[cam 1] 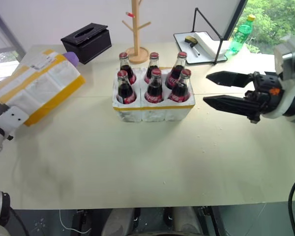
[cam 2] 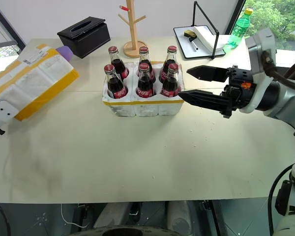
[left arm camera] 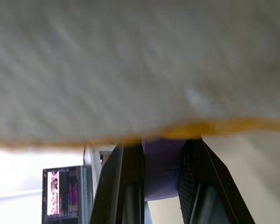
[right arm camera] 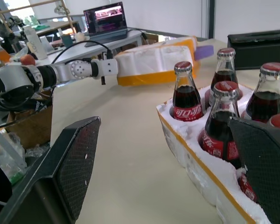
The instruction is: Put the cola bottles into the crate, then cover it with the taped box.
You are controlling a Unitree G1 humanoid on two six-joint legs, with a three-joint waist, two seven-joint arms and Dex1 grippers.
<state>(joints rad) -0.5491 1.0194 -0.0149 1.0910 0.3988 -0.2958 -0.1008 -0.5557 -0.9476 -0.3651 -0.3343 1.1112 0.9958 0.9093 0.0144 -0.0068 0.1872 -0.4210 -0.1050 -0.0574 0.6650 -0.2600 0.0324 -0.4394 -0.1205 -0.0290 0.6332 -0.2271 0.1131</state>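
there, taped box [cam 1: 37, 86] in left tool [left arm camera: 161, 179]

Left gripper [left arm camera: 161, 179] clamped — right gripper [cam 1: 214, 89] agape

six cola bottles [cam 1: 154, 78] stand in the crate [cam 1: 153, 109] mid-table, toward the far edge | taped box [cam 1: 37, 86] tilted at the table's left edge | right gripper [cam 1: 216, 89] fingers spread, just right of the crate, above the table | black tissue box [cam 1: 86, 42] near far-left corner
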